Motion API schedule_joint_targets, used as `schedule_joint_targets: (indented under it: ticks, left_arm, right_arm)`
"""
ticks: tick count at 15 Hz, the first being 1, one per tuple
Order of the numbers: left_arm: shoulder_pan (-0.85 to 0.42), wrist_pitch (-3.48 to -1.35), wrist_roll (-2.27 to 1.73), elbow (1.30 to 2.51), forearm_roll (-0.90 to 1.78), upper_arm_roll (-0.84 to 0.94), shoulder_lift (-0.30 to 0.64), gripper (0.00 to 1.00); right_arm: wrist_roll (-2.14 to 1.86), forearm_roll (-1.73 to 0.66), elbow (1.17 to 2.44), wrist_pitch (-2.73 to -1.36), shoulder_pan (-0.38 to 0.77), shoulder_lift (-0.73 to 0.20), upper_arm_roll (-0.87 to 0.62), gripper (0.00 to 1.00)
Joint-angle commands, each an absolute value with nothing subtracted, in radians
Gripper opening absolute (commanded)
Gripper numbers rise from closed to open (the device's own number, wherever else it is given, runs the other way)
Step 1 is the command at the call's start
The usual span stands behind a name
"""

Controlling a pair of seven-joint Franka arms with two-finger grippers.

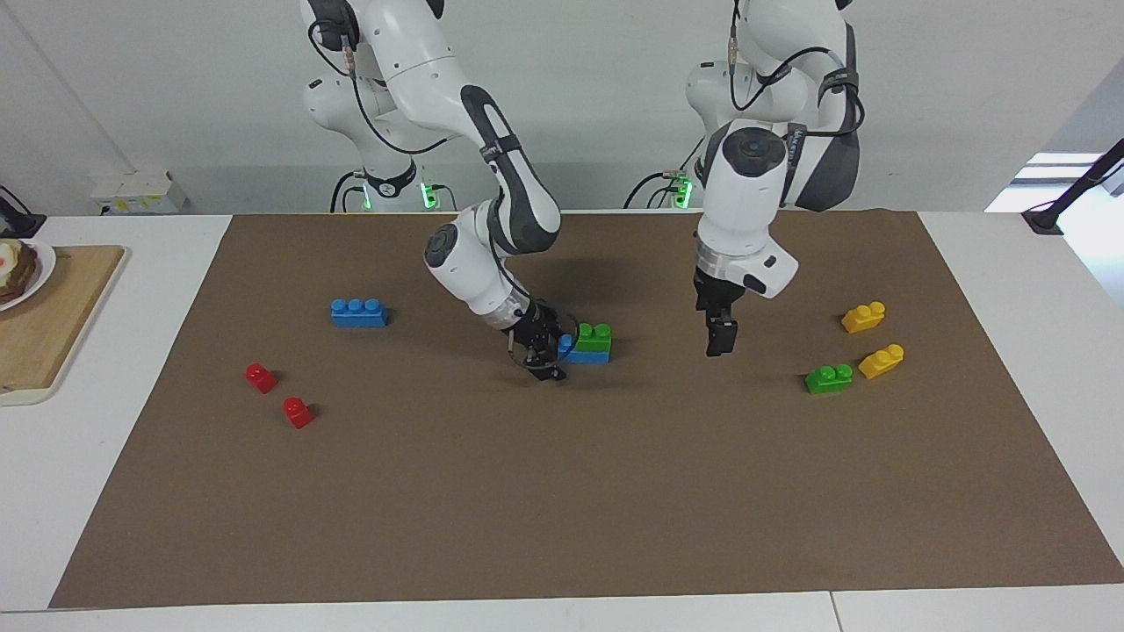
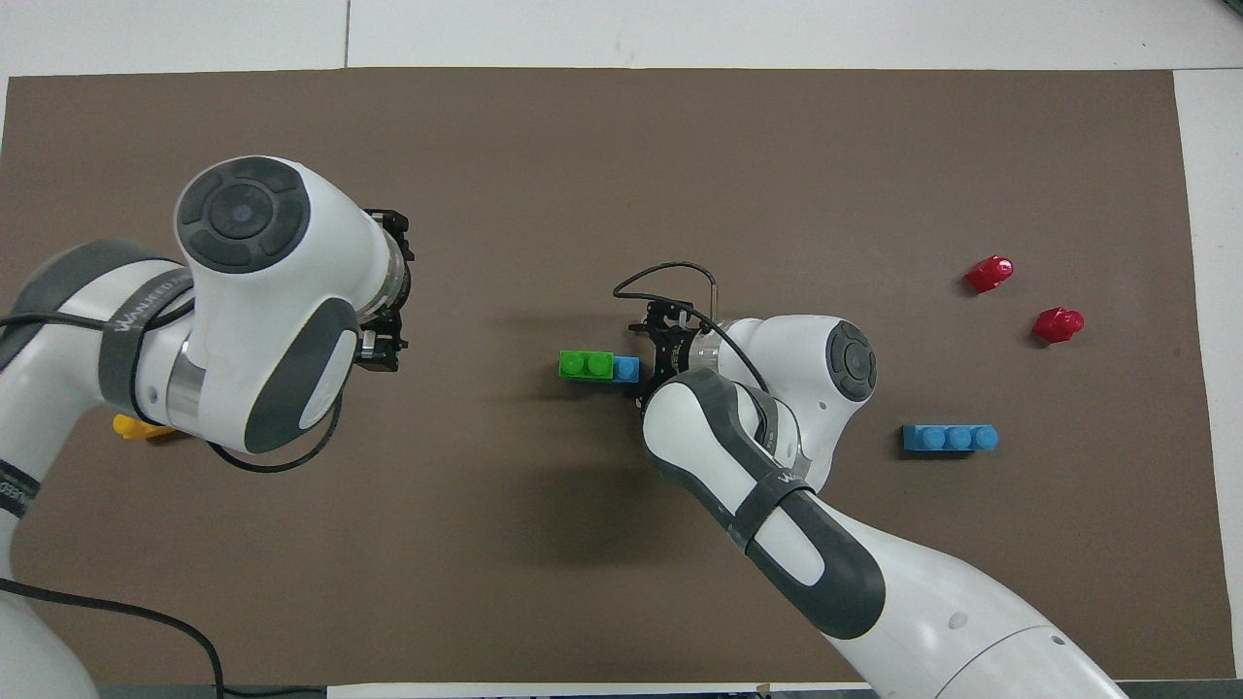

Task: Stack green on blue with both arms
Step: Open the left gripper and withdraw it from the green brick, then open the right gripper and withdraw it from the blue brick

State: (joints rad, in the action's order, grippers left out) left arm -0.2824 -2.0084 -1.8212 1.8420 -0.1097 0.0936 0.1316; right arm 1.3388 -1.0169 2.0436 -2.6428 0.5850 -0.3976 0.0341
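Note:
A green brick [image 1: 595, 333] sits stacked on a blue brick [image 1: 583, 355] in the middle of the brown mat [image 1: 562, 491]. One blue stud [image 2: 626, 369] stays bare at the end toward the right arm; the green brick [image 2: 587, 364] covers the others. My right gripper [image 1: 544, 358] is low over the mat beside that bare end, open, and seems just clear of the brick. My left gripper [image 1: 719, 348] hangs empty above the mat, between the stack and the second green brick [image 1: 829, 378].
A second blue brick [image 1: 358, 312] and two red bricks [image 1: 261, 377] [image 1: 298, 412] lie toward the right arm's end. Two yellow bricks [image 1: 863, 317] [image 1: 881, 361] lie toward the left arm's end. A wooden board [image 1: 53, 325] lies off the mat.

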Motion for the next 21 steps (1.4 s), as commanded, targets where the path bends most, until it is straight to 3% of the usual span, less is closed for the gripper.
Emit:
schedule_joint_targets:
  ticks: [1,4,7,11,15,21]
  left_arm:
    - [-0.184,-1.95,-1.558,1.85,-0.112,0.104,0.074,1.0]
    - [-0.057,-1.938,-1.27,1.853,-0.036,0.104,0.019,1.0]
    - [0.046,-1.875,-0.972,1.853,0.023,0.101,-0.035,1.0]
    - [0.063,-1.766,-0.708,1.852,0.023,0.092,-0.066,1.0]
    - [0.058,-1.654,-0.404,1.865,0.011,0.086,-0.09,1.0]
    - [0.044,-1.675,-0.394,1.841,0.012,0.06,-0.091,1.0]
  right_arm:
    - [1.321,-1.031,2.04,-2.632,0.536,-0.381,0.029,1.0]
    - [1.319,-1.011,2.043,-2.564,0.474,-0.336,0.037,1.0]
    - [1.315,-0.794,2.025,-2.458,0.373,-0.284,0.037,1.0]
    - [1.214,-0.544,1.944,-2.324,0.269,-0.23,0.034,1.0]
    - [0.855,-0.427,1.916,-2.199,0.175,-0.149,0.037,1.0]
    - [0.452,-0.197,1.913,-1.927,0.103,0.023,0.035,1.0]
